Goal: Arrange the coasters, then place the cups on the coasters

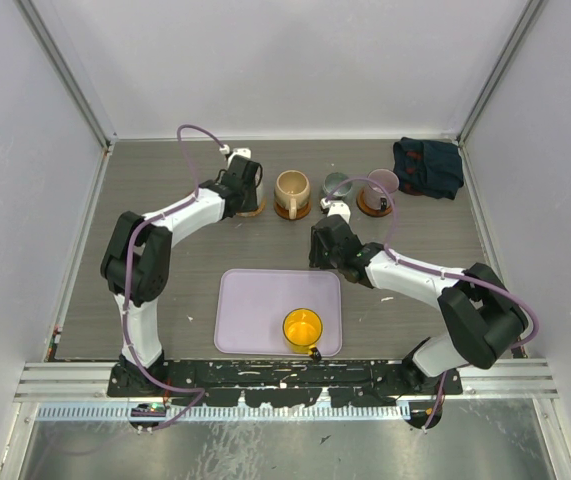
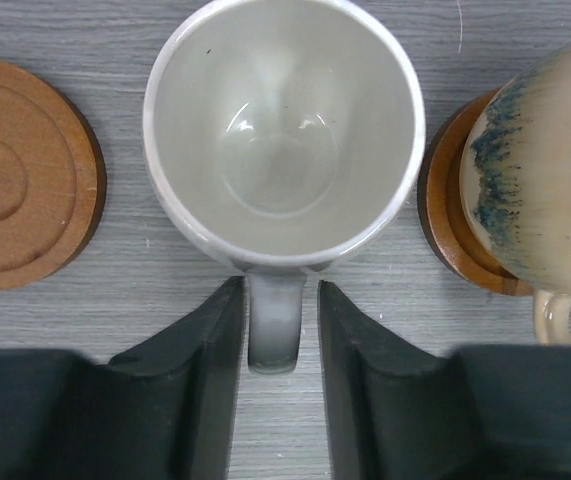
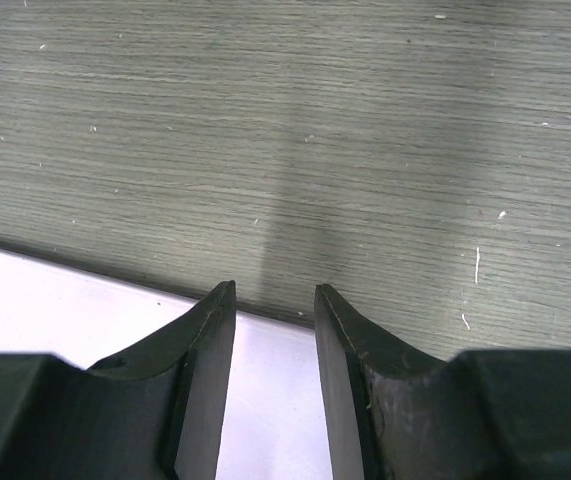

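I am reading no text, label, brand, number or sign in any view; the cups (image 1: 292, 188), the coasters (image 2: 15, 185), the lavender tray (image 1: 255, 310) and the counter (image 1: 145, 170) are showing none.

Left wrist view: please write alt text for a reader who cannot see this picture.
A glossy cream-white ceramic mug, empty and seen from above, has its handle between the parted black fingers of the left gripper. A bare brown round wooden coaster lies at left; at right, a beige glazed mug sits on an orange-brown coaster.
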`<state>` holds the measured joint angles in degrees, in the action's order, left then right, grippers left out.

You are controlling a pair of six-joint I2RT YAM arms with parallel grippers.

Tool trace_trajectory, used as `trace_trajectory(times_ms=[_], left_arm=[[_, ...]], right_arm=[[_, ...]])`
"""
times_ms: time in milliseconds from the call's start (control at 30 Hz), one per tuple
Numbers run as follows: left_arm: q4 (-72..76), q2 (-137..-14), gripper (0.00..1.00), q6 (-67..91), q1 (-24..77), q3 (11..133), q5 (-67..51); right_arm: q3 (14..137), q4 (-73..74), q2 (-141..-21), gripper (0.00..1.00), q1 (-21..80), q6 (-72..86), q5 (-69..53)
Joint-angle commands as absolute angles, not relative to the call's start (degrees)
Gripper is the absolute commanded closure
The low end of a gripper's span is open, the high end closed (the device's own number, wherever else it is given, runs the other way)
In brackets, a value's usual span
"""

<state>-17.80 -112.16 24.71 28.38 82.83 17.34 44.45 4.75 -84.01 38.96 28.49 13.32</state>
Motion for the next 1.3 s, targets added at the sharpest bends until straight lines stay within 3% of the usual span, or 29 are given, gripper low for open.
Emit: trace_trajectory(times_ms=[0, 100, 367, 633, 900, 1267], left_arm=[[-13.48, -108.27, 0.55, 25.43, 28.05, 82.36, 19.27], [-13.74, -107.87, 0.47, 25.57, 28.04, 81.93, 19.65], [-13.68, -105.52, 0.45, 26.45, 28.05, 79.59, 19.73], [-12.89, -96.83, 0.3, 25.6, 28.36, 74.49, 19.17], [-15.0, -83.76, 0.28, 23.21, 31.45, 63.97, 18.88], [-21.09, -69.14, 0.28, 23.52, 43.83, 52.18, 19.63]], right_arm=[[45.23, 2.58, -83.85, 0.57, 39.38, 29.14, 13.27], [45.33, 2.64, -83.94, 0.57, 39.57, 29.29, 13.22], [45.61, 2.69, -84.02, 0.57, 40.15, 29.33, 13.49], [45.66, 5.17, -81.52, 0.57, 40.92, 29.21, 14.74], [43.62, 16.1, -72.05, 0.59, 45.18, 29.61, 20.04], [38.83, 36.38, -54.42, 0.73, 56.17, 42.25, 20.11]])
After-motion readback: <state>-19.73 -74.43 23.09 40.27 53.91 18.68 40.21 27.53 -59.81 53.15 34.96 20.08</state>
